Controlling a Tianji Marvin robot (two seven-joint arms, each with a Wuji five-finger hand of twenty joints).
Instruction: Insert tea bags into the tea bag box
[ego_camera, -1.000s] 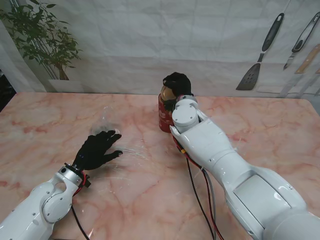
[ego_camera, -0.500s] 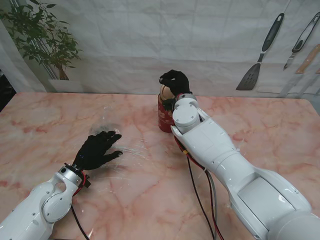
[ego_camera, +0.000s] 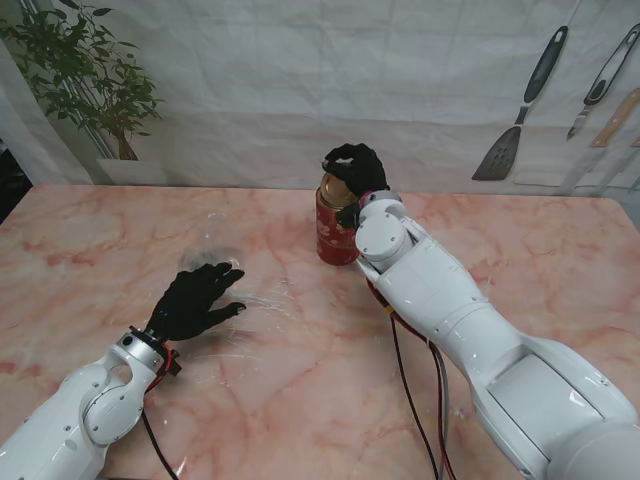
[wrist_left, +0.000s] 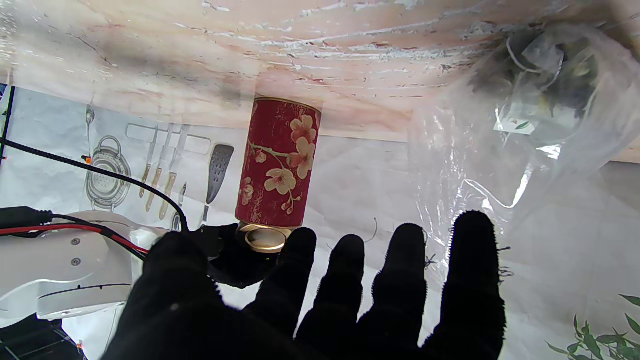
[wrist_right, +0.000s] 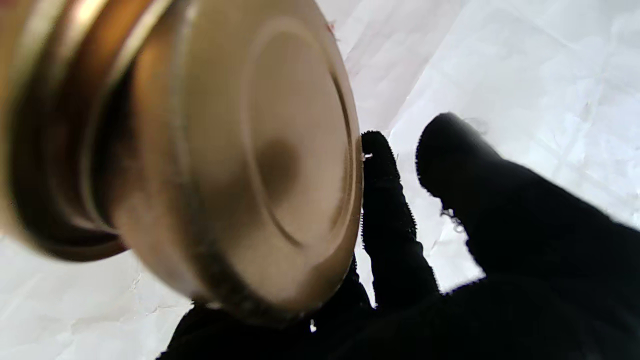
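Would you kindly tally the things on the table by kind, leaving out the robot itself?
Red floral tea tin with a gold lid: 1
Clear plastic bag of tea bags: 1
Total: 2

The tea tin (ego_camera: 337, 226) is set upright mid-table, far from me. The right hand (ego_camera: 353, 166) is placed on its lid (wrist_right: 240, 165). The plastic bag (ego_camera: 215, 250) is laid left, with the left hand (ego_camera: 193, 298) just nearer me.
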